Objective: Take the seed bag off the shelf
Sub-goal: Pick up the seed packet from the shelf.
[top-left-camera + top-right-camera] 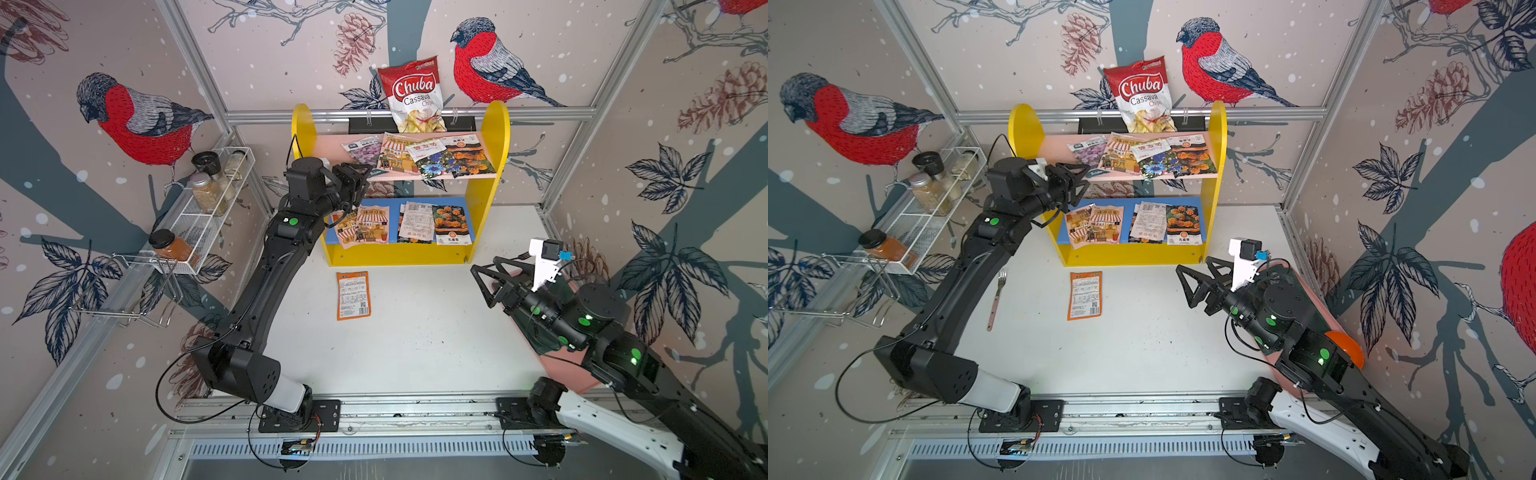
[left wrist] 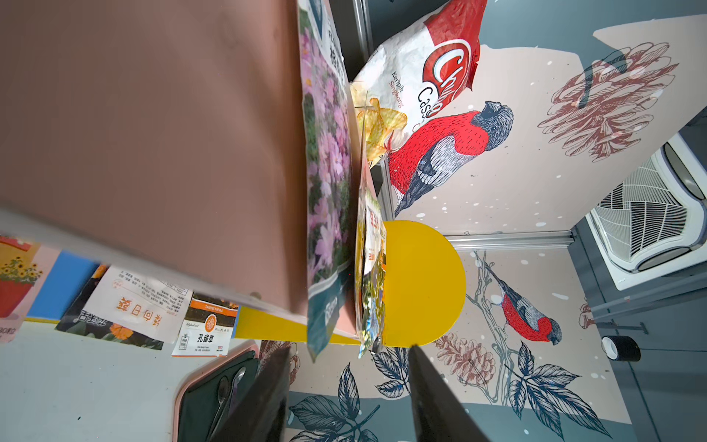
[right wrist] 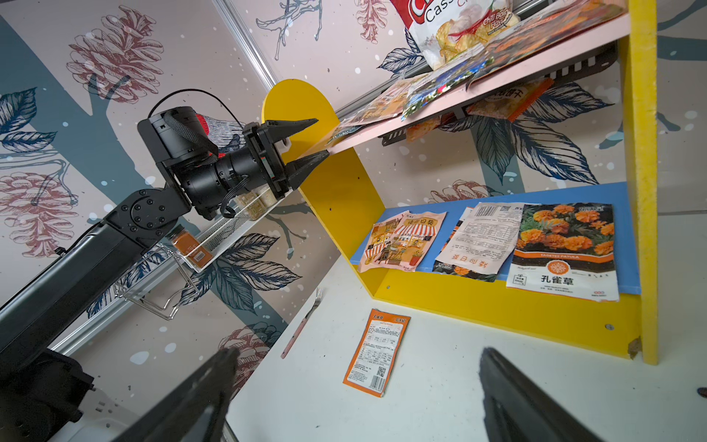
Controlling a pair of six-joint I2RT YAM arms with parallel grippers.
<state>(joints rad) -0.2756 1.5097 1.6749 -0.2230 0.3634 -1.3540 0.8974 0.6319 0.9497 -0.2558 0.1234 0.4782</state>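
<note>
Now the seed bag corner is bracketed by open left jaws.
Right jaws are spread wide near the shelf.

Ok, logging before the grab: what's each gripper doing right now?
Left gripper: open, jaws at the front edge of the purple-flower seed bag, not gripping.
Right gripper: open, empty.

Both top views look steeply down from above 6 o'clock toward the shelf at 12, sharing the whole tabletop. The left wrist camera sits close against the pink upper board, facing 3 o'clock. The right wrist camera, farther back at 4 o'clock, faces 10 o'clock, taking in shelf and left hand.
</note>
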